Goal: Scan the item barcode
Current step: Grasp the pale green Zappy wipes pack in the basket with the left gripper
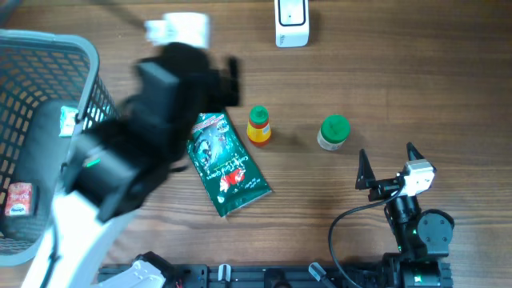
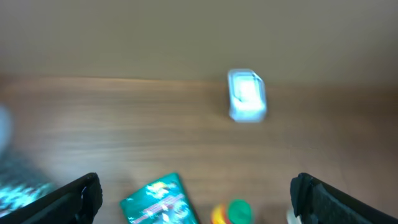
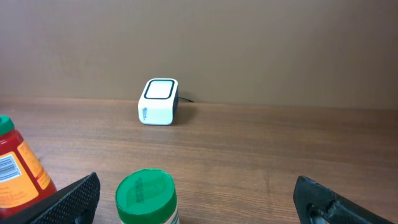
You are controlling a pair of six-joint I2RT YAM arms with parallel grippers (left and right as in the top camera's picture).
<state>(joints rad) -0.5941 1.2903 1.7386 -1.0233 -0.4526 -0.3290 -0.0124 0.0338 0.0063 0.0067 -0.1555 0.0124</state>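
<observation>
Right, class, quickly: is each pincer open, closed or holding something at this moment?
Left pincer: open, holding nothing.
Right pincer: open, holding nothing.

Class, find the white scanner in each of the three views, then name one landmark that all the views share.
Overhead: scanner at the top edge, right of centre.
Left wrist: scanner right of centre, upper half, blurred.
Right wrist: scanner left of centre, mid-height.
Shared landmark: the green-capped bottle.
</observation>
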